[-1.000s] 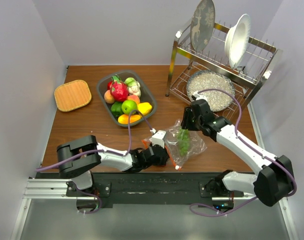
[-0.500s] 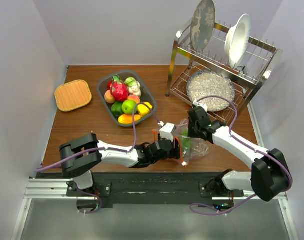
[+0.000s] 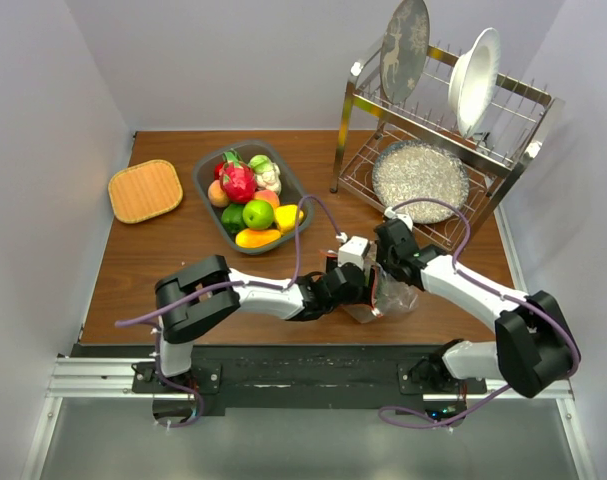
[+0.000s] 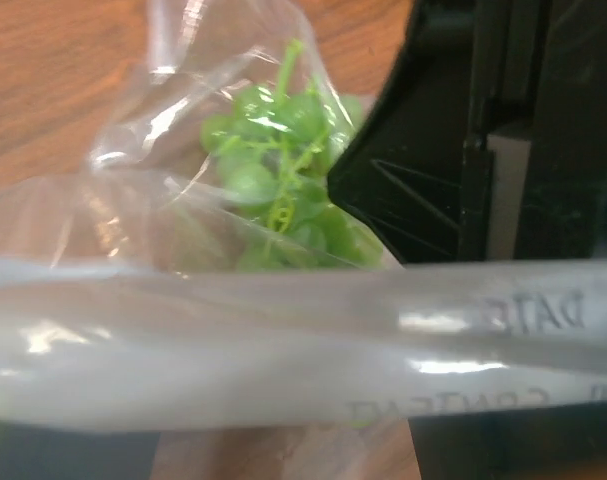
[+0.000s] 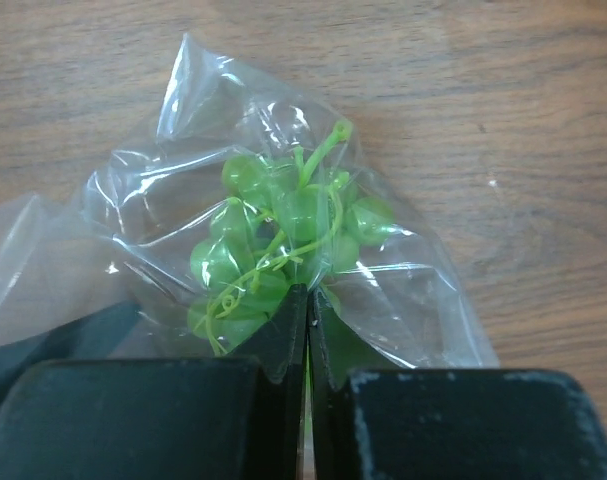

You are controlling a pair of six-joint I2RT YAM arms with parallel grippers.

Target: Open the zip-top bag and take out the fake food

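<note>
Lower right of centre in the top view, the zip-top bag (image 3: 388, 298) sits bunched, green fake food (image 5: 283, 235) still inside; right gripper (image 5: 308, 310) has just pinched its film; left gripper (image 3: 363, 288) has advanced, jaws spread at the rim, likely to reach in.

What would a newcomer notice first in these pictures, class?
The clear zip-top bag near the front edge of the table, with a bright green grape bunch inside and the right gripper shut on its plastic. Next, the grey tub of colourful fake produce at the back left.
</note>
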